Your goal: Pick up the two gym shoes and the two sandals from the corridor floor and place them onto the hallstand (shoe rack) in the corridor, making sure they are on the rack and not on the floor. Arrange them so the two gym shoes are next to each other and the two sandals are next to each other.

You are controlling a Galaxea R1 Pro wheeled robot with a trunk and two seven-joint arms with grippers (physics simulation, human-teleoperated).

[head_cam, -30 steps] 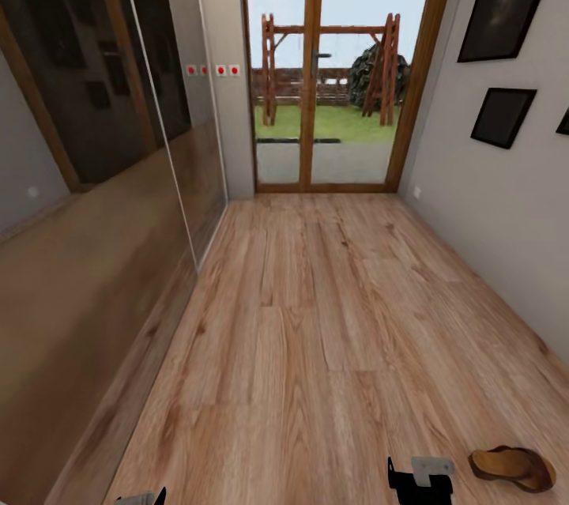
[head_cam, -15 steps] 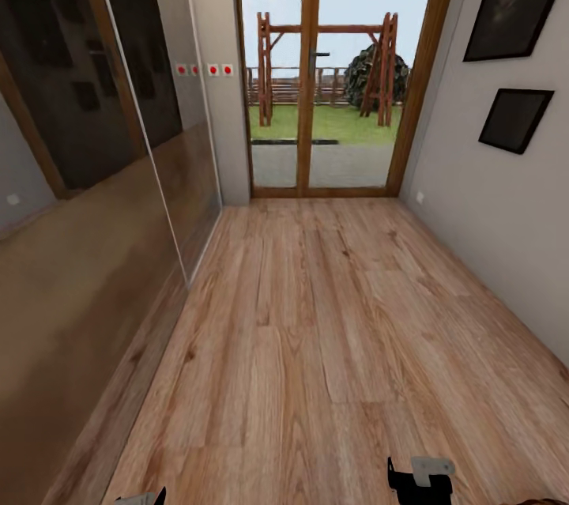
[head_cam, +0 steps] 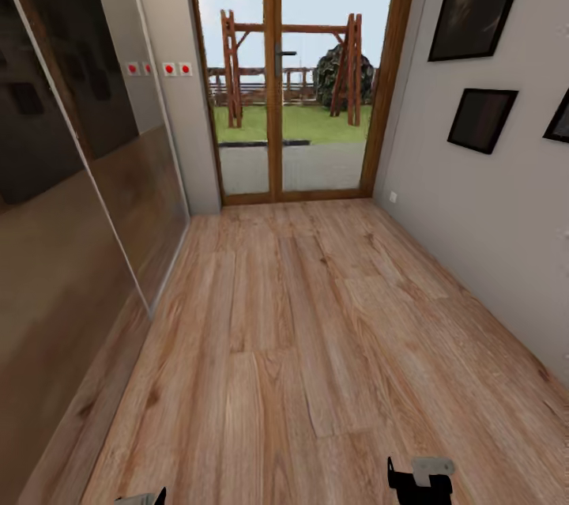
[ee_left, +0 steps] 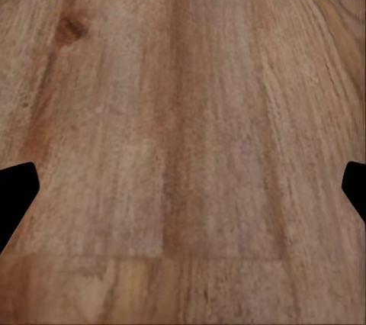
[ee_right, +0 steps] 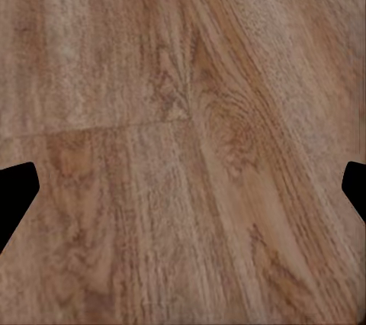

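One sandal gone from view.

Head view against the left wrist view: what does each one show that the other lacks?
Head view: glazed double doors at the corridor's end, a swing frame outside, dark framed pictures on the right wall, glossy panels on the left. Left wrist view: the left pincer, fingertips wide apart, holding nothing, with a knot in the planks below. Both: the wood-plank corridor floor.

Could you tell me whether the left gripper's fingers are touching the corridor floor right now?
Cannot tell: in the left wrist view the fingertips sit spread at the frame edges over the corridor floor, and nothing shows contact or gap.
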